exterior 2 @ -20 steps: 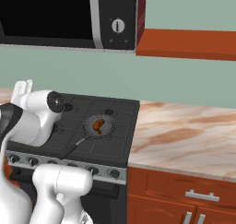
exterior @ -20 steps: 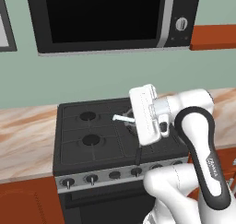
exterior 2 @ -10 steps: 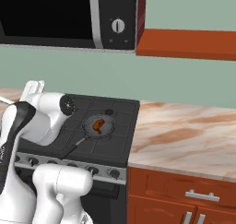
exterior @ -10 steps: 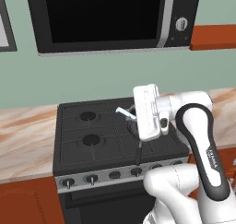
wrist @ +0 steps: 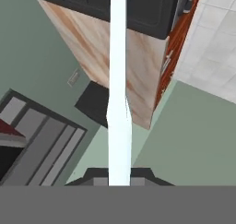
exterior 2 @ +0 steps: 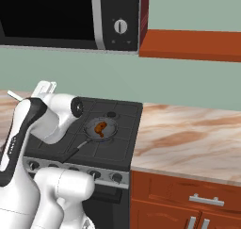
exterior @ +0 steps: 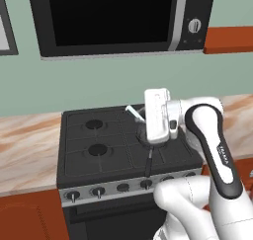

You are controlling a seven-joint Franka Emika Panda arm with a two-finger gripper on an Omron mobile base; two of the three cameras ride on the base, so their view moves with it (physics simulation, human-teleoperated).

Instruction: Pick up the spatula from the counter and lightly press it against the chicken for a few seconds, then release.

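Since a second ago my arm is lifting the gripper (wrist: 120,176) a bit higher over the stove (exterior: 79,135) and sliding it toward the pan (exterior 2: 114,128). It is squeezing tight on the white spatula (exterior: 132,112), which is sticking out in the air. I am seeing the chicken (exterior 2: 100,127) sitting in the pan, at four o'clock from the gripper in the right base view.

Finding no readable text, brand, number or sign. Noting small pale lettering on the arm's dark strip (exterior: 225,157), too small for reading.
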